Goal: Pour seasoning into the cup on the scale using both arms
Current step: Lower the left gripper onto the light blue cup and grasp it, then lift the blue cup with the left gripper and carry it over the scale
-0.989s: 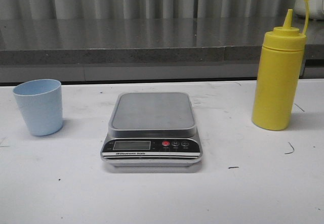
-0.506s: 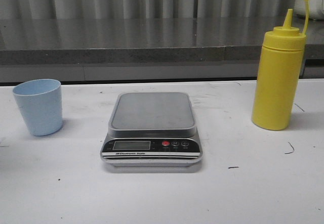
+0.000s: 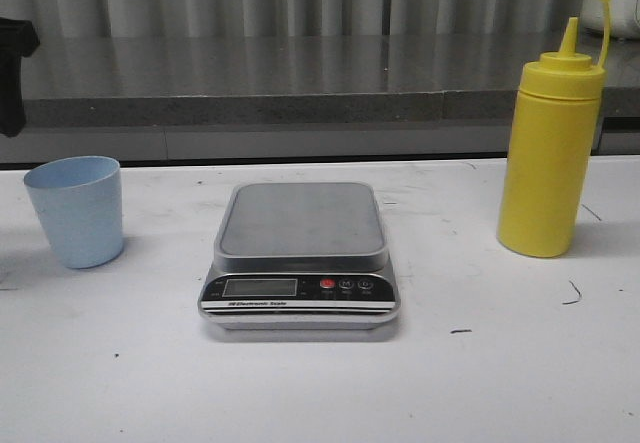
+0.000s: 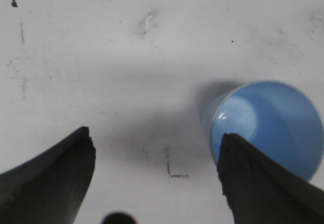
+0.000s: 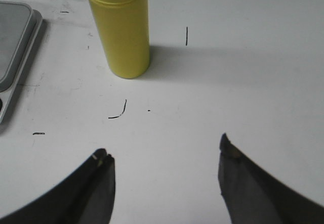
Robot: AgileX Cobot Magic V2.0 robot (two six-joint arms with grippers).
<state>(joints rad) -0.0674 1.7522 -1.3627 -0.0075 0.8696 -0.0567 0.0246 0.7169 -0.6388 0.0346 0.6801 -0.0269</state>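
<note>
Three task items sit apart on the white table, nothing joined up yet. Flat silver digital scale w/ grey square platform is at centre, platform bare. Small pale blue tapered plastic cup stands upright at approx 9 o'clock from the scale, well apart. Tall yellow plastic squeeze bottle w/ cone nozzle stands upright at approx 3 o'clock, also well apart, tethered cap off the nozzle and sticking up beside it.

Left gripper: fingers spread wide, holding nothing. In its wrist view the cup sits off to one side, partly behind one fingertip, not between the two. In the front view only a dark bit of the left arm shows, at about 11 o'clock from the cup. Right gripper: also spread wide and empty, bottle ahead of it, offset toward one finger.

Step in hand, as I read it: approach phase, left going for the cup, right holding still. Pouring hasn't begun; cup not on scale.

Next calls for: left to shift sideways so the cup is centred between the fingers, drop lower, close gently on the tapered wall, then carry it to the platform. Right needs re-centring on the bottle body before gripping.
</note>
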